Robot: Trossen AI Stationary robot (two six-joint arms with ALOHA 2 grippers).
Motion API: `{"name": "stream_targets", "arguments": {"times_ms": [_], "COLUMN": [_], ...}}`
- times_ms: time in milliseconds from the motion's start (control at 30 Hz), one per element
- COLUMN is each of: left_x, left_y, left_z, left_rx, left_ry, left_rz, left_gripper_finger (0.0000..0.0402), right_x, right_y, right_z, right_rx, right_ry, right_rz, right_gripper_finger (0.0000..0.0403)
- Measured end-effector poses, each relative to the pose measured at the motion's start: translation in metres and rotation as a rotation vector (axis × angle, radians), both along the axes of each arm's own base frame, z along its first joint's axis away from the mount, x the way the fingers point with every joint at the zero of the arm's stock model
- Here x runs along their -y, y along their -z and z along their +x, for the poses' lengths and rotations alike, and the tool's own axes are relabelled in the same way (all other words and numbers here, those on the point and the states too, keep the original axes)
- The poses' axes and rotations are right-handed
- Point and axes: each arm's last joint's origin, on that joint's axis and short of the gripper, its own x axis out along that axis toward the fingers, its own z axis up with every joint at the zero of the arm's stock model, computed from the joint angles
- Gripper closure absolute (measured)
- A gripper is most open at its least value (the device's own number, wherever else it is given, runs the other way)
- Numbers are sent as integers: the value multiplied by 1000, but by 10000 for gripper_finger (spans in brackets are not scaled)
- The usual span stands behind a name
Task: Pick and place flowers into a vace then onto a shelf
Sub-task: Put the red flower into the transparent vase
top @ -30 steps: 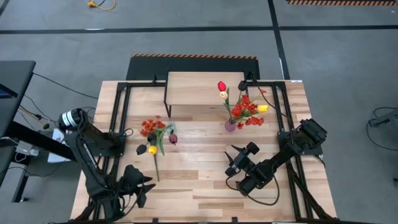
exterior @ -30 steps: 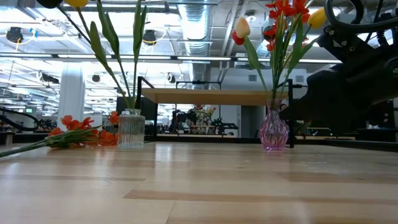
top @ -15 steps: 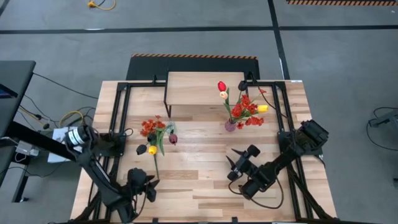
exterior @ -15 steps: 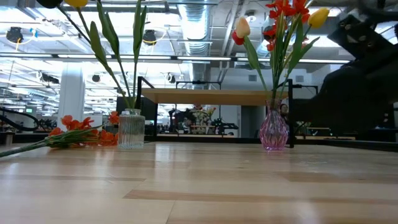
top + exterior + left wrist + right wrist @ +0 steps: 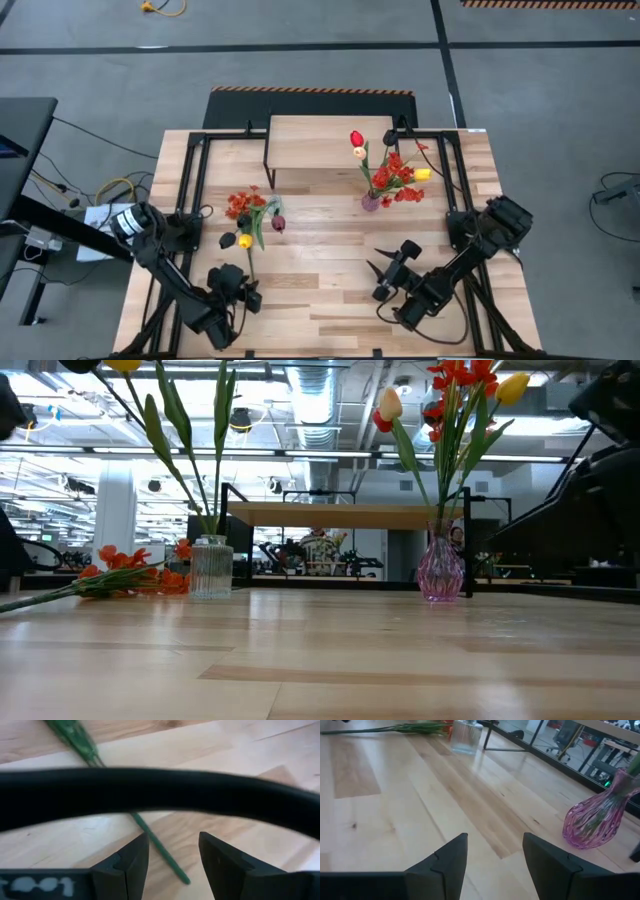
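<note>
A spray of red-orange blossoms (image 5: 240, 205) lies flat on the table, its long green stem (image 5: 159, 849) running toward the near edge. My open left gripper (image 5: 172, 840) hangs over that stem's near end (image 5: 252, 284), one finger on each side, with no contact that I can see. A clear ribbed vase (image 5: 210, 568) holds a yellow tulip (image 5: 245, 241) and a maroon tulip (image 5: 278, 224). The pink vase (image 5: 440, 572) holds red, cream and yellow tulips and red blossoms. My open right gripper (image 5: 383, 275) hovers near the table's near right part. The shelf (image 5: 330, 140) stands at the far edge.
Black frame rails (image 5: 195, 190) run along the table's left and right sides. A dark cable (image 5: 160, 790) crosses the left wrist view. Bare wood (image 5: 320, 250) lies between the two grippers. The shelf top (image 5: 340, 515) has nothing on it.
My left gripper has moved toward the table's right and slightly toward the far edge, ending over the near end of the lying stem. My right gripper has drawn back toward the near edge, away from the pink vase. The flowers and vases have stayed put.
</note>
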Motion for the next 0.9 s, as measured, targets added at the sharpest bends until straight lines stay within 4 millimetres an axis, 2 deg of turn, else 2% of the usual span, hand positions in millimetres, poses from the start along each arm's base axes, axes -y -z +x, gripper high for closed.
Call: {"name": "stream_targets", "arguments": {"times_ms": [367,533,767,900], "left_x": [-9,-11,-10,-11], "left_y": [2,10,16,16], "left_z": [11,16,19,19], "left_rx": [-94,-185,-172,-169], "left_ry": [-51,-66,-73,-78], "left_rz": [-45,-76,-64,-67], "left_gripper_finger": [239,239,239,255], "right_x": [-4,-4,-4,-4], "right_y": [0,1,1,1], "right_z": [-4,-3,-3,-3], "right_rx": [-5,-14,-15,-15], "right_ry": [-21,-21,-21,-21], "right_rz": [11,18,17,17], "right_gripper_finger": [223,222,225,225]}}
